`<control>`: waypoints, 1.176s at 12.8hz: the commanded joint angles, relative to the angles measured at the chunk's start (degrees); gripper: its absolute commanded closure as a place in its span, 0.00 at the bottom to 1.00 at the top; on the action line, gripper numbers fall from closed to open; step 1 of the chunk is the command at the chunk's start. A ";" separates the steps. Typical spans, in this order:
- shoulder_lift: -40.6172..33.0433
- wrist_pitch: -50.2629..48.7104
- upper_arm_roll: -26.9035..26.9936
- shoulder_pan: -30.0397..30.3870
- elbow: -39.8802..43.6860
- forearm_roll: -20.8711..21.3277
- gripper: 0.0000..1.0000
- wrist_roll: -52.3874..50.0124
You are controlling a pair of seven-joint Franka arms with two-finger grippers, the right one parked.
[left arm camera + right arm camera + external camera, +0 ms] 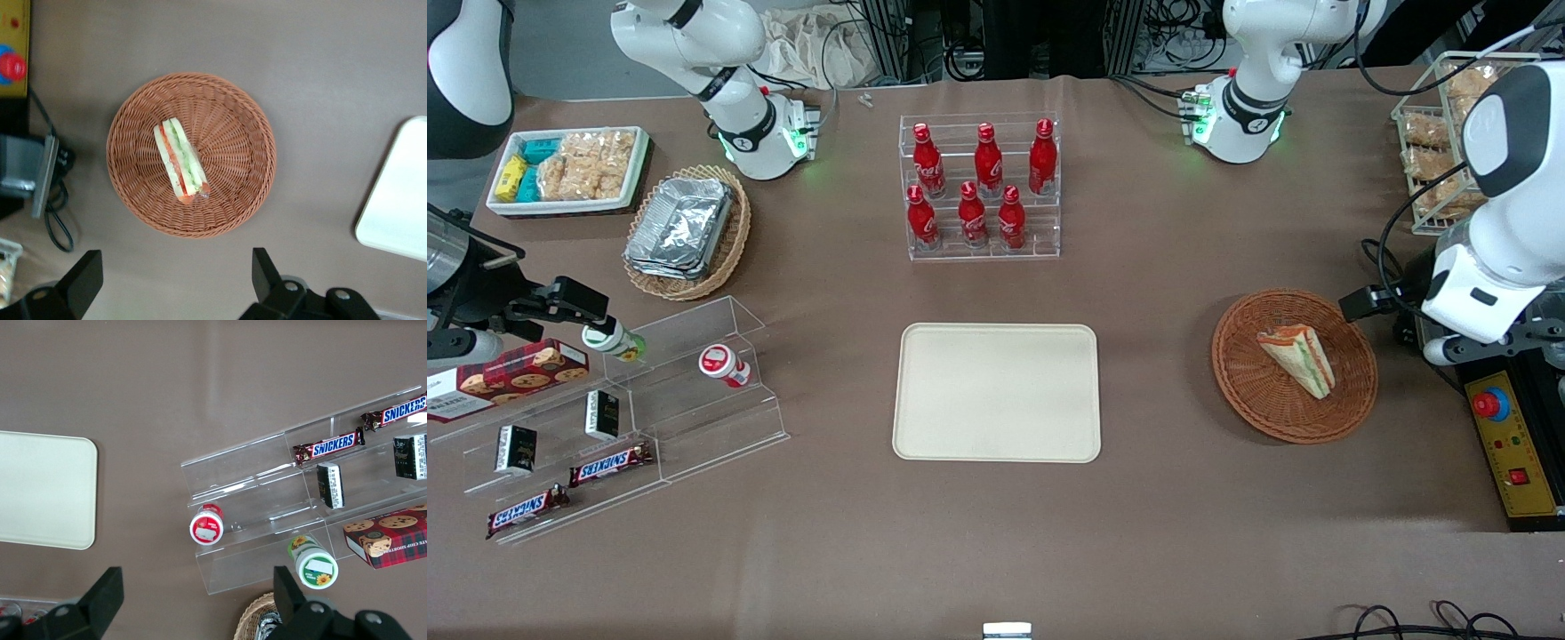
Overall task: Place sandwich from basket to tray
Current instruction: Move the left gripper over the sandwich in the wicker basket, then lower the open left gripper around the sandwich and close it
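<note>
The sandwich [1298,358] is a clear-wrapped wedge with green and orange-red filling. It lies in the round reddish-brown wicker basket [1263,418] toward the working arm's end of the table. The left wrist view shows the sandwich [181,160] lying on its side near the middle of the basket [133,127]. My left gripper [175,277] hangs high above the table beside the basket, open and empty, with bare tablecloth between its fingers. In the front view it [1369,302] is mostly hidden by the arm. The cream-beige tray [996,391] lies empty at the table's middle; a corner of it shows in the left wrist view [400,193].
A yellow control box with a red button [1507,444] sits at the table edge beside the basket. A wire rack of snacks [1432,160] stands farther from the camera. A rack of red bottles [983,187] stands farther back than the tray. Acrylic shelves [631,418] are toward the parked arm's end.
</note>
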 commanded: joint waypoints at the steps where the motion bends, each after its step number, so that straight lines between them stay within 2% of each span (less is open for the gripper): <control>1: -1.02 2.97 -0.40 0.40 -4.94 0.87 0.01 -9.59; 2: -1.11 5.61 -0.40 0.40 -7.31 0.87 0.01 -12.49; 8: -1.63 25.65 2.06 0.49 -23.23 0.87 0.01 -14.19; 12: -0.76 35.58 2.15 0.40 -28.59 0.87 0.01 -15.60; 15: 0.82 38.31 2.07 0.32 -28.87 0.78 0.01 -17.34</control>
